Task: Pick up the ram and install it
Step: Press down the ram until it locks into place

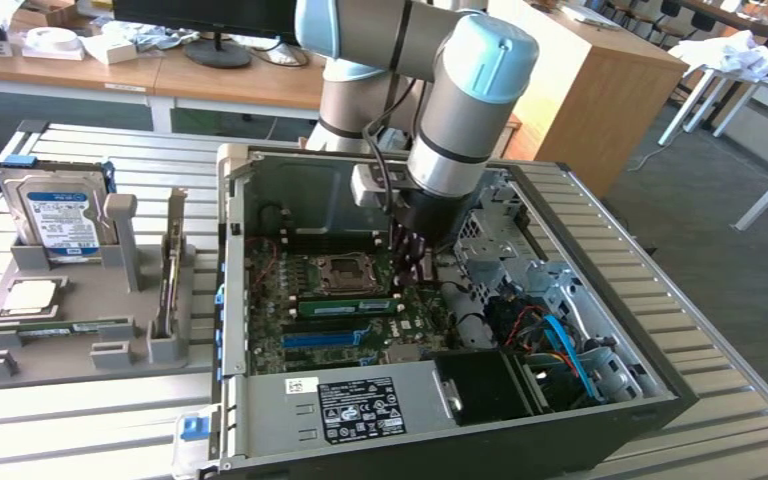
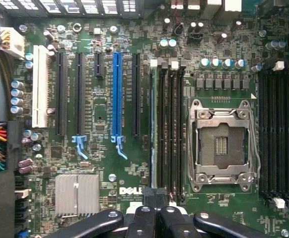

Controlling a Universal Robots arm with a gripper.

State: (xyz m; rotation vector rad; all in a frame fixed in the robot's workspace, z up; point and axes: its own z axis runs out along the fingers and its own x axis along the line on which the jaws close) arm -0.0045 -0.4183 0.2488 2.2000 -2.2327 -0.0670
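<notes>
Green ram (image 1: 344, 305) edge-up in motherboard slot

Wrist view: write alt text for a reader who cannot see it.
A close look straight down on a green Dell motherboard, with its empty silver processor socket beside a row of black memory slots. The black end effector hangs at one end of those slots, and a blue expansion slot lies further along the board.

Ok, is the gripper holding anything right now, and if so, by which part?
Nothing, as far as shows: the gripper is shut, at one end of the ram, which sits in a motherboard slot.
</notes>
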